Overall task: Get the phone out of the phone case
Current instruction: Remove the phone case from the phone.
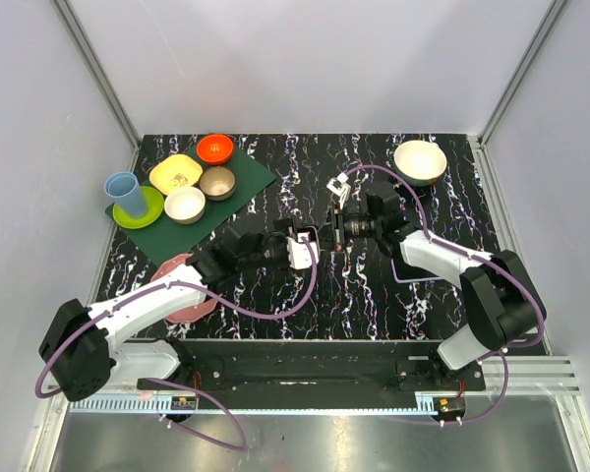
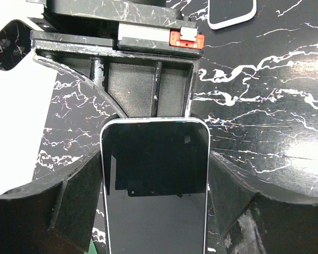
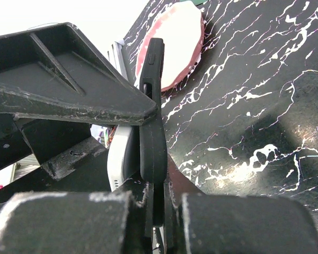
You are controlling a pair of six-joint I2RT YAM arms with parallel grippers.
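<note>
My two grippers meet above the middle of the table. My left gripper (image 1: 297,248) is closing on the phone (image 2: 155,180), a silver-edged slab with a dark screen, its sides between my two black fingers (image 2: 69,201). My right gripper (image 1: 336,234) is shut on the black phone case (image 3: 152,137), which stands on edge between its fingers (image 3: 217,222). In the right wrist view the phone (image 3: 122,153) sits just left of the case, its lower end pulled slightly away from it. Whether the upper end is still seated is hidden by the left finger.
A green mat (image 1: 251,182) at the back left carries several bowls, a green plate and a blue cup (image 1: 126,194). A pink plate (image 1: 172,285) lies under the left arm. A white bowl (image 1: 420,161) stands back right. A flat white-edged item (image 2: 230,13) lies on the table.
</note>
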